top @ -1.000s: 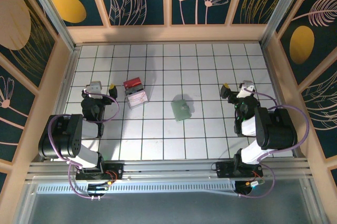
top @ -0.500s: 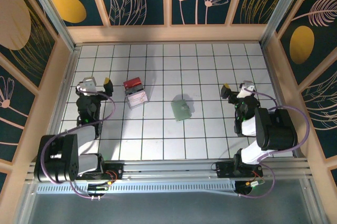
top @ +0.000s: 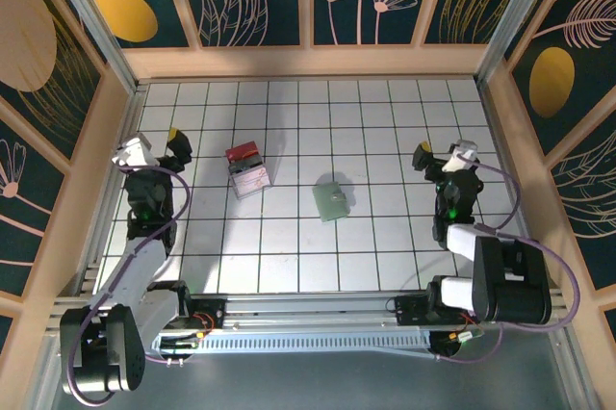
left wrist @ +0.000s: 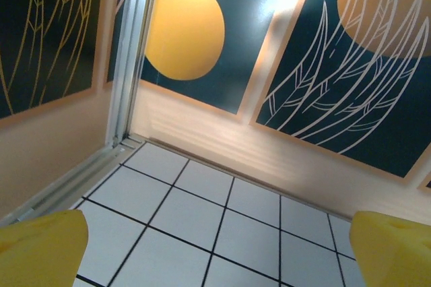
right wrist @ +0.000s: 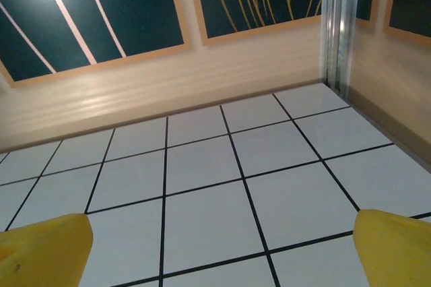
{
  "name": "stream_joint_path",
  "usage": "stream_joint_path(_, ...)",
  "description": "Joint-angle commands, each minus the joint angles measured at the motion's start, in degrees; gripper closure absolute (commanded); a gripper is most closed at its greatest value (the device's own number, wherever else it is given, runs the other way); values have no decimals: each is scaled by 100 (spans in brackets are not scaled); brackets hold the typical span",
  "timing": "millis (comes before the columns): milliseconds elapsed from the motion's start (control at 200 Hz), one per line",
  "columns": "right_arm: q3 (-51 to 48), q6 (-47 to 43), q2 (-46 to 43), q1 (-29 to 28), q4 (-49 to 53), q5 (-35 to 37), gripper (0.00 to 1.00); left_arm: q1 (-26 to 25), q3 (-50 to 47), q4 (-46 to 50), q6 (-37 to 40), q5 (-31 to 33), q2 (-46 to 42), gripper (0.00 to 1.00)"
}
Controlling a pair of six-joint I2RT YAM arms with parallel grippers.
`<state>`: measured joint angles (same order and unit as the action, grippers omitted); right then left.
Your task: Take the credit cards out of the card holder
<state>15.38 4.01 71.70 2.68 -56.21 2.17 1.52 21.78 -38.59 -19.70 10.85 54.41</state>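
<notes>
Clear card holder sits left of the middle of the bench [top: 289, 248], between the two arms. The credit cards are in view inside, so nothing is extracted yet. Left tool [top: 154, 144] hangs near the left edge, fingers spread wide, empty. Right tool [top: 445, 152] is likewise spread and empty on the right. Both are well apart from the holder, probably a ready pose that leaves it reachable from either side. A green object lies to the holder's right, not touching it.

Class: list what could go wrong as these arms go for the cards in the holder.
1. The card holder is a clear box with the cards in it; a pinch from above may just push it along.
2. The green object sits between the right gripper and the holder; a reach across could knock it.
</notes>
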Motion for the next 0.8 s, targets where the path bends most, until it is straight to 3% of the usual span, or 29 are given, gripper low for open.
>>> stream_joint_path(0,237,222,-301,-101,801,294,1,24,251,605,-585,-220,-54,1)
stream_joint_path(210,351,440,-788,-266,1525,491,1,-169,273,638,-756,-794,-79,1)
stream_joint_path(310,461,557,-953,-381,1953,525,1,-899,417,961,-501,-199,-107,1)
stream_joint_path(591,563,782,-1175,-925,2598,1039,1,-2515,831,1232,-641,615,469,1)
stream_joint_path(796,676,954,-1419,-1364,3138,1492,1,-3353,1066,1259,-986,868,1055,1)
